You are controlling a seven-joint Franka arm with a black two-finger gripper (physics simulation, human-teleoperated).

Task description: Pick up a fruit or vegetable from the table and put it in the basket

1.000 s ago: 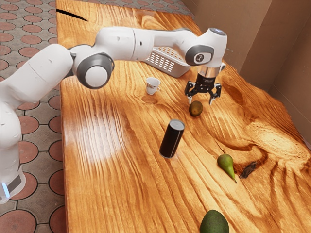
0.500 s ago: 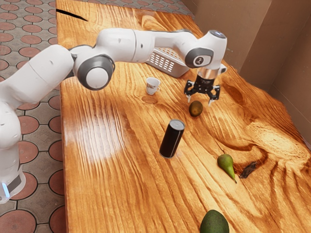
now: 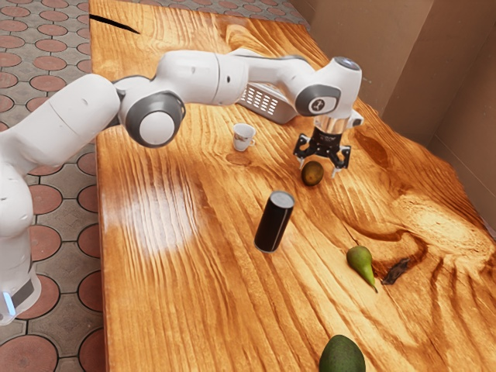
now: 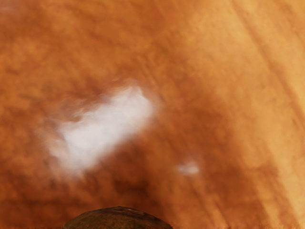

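Black two-finger gripper [image 3: 319,170]: spread wide, empty. Brown oval fruit [image 3: 312,173], close by: cropped in wrist view. Grey perforated basket [image 3: 280,111], inward of wooden table's [image 3: 186,294] edges: part-hidden by white arm [image 3: 205,77].

A white, jointed robot arm [image 3: 204,78] stretched in from the exterior view's left, a strip of blue light [image 3: 9,302] glowing low on its body. Its lower link [image 3: 63,118] sloped up to a big grey-capped joint [image 3: 156,129], and beyond it the forearm [image 3: 263,70] ran nearly level toward the exterior view's right. Past the bent wrist [image 3: 336,84], the black gripper [image 3: 318,173] pointed downward, its two fingers [image 3: 346,157] parted.
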